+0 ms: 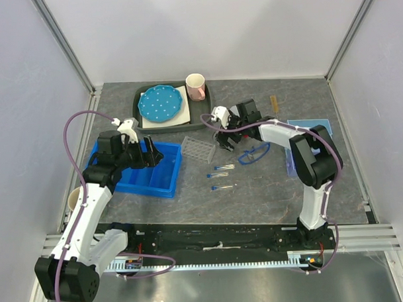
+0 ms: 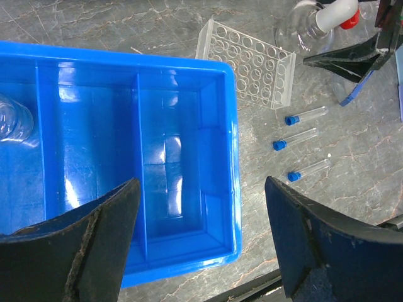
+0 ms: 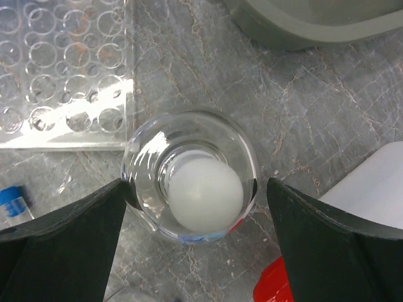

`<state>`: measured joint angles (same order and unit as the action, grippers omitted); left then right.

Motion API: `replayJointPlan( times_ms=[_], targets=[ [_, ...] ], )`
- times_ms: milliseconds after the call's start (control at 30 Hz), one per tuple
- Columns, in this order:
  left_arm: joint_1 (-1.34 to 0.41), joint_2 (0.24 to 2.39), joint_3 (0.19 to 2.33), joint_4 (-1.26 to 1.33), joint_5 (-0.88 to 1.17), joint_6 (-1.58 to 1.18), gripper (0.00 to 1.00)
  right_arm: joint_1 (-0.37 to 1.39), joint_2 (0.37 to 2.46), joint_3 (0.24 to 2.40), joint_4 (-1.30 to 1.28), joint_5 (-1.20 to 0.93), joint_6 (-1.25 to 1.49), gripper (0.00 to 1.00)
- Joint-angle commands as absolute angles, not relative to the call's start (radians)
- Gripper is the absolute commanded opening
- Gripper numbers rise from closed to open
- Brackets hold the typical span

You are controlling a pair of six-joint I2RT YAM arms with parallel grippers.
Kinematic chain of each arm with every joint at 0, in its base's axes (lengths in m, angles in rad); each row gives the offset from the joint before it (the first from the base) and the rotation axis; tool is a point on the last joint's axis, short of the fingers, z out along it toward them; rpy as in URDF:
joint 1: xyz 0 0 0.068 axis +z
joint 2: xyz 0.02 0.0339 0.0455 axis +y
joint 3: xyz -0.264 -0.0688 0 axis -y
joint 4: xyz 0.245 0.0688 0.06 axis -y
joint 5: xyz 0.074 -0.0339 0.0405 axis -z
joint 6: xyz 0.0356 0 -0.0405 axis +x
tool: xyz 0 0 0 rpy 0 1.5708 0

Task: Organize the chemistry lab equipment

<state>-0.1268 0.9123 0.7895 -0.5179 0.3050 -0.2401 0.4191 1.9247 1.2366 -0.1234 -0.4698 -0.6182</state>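
The left gripper (image 2: 201,182) is being held released above the blue bin (image 2: 217,145), jaws spread wide with nothing between them. The bin's narrow right-hand compartment is being framed directly beneath the jaws, while a clear glass beaker (image 2: 12,123) is being shown in the compartment far off to this gripper's left. Ahead and to the right of the fingers, past the bin, the clear tube rack (image 2: 247,63) is being seen on the table (image 2: 371,151). Three blue-capped tubes (image 2: 295,138) are being seen lying just nearer than it.

The right gripper (image 3: 195,185) is likewise being held released, jaws at full spread on either side of a small clear glass vessel (image 3: 189,135) standing directly between them. Whether the pads are touching the glass cannot be told. The white squeeze bottle (image 2: 334,16) is being seen close against that vessel; whether in it or beside it cannot be told. The blue goggles (image 1: 254,154) are being shown near this gripper, and the thin brown stick (image 1: 274,103) well apart from it.
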Motion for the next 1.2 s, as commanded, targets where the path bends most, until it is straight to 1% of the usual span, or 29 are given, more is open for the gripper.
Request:
replayJointPlan(
  times_ms=[0, 400, 633, 700, 733, 800, 833, 933, 1033, 1167],
  targets=[
    [-0.133, 0.911, 0.795, -0.483, 0.296, -0.198, 0.87, 0.423, 1.966, 1.315, -0.094, -0.471, -0.589, 0.98],
    [-0.133, 0.908, 0.795, -0.485, 0.285, -0.198, 0.86, 0.423, 2.019, 1.371, -0.135, -0.486, -0.584, 0.98],
    [-0.133, 0.903, 0.793, -0.485, 0.278, -0.198, 0.86, 0.425, 2.043, 1.413, -0.169, -0.505, -0.591, 0.9],
    [-0.133, 0.902, 0.792, -0.483, 0.276, -0.198, 0.86, 0.425, 2.046, 1.42, -0.181, -0.511, -0.594, 0.84],
    [-0.133, 0.9, 0.793, -0.483, 0.276, -0.198, 0.86, 0.423, 2.045, 1.422, -0.186, -0.515, -0.595, 0.79],
    [-0.133, 0.902, 0.792, -0.485, 0.275, -0.198, 0.86, 0.425, 2.036, 1.42, -0.187, -0.515, -0.601, 0.73],
    [-0.133, 0.899, 0.793, -0.485, 0.276, -0.198, 0.86, 0.425, 2.03, 1.419, -0.186, -0.514, -0.603, 0.65],
    [-0.133, 0.897, 0.793, -0.485, 0.27, -0.198, 0.86, 0.423, 1.999, 1.411, -0.186, -0.512, -0.607, 0.52],
    [-0.133, 0.893, 0.793, -0.483, 0.268, -0.198, 0.86, 0.425, 1.957, 1.404, -0.181, -0.511, -0.609, 0.48],
    [-0.133, 0.884, 0.792, -0.485, 0.265, -0.198, 0.86, 0.423, 1.898, 1.385, -0.172, -0.506, -0.604, 0.48]
  ],
)
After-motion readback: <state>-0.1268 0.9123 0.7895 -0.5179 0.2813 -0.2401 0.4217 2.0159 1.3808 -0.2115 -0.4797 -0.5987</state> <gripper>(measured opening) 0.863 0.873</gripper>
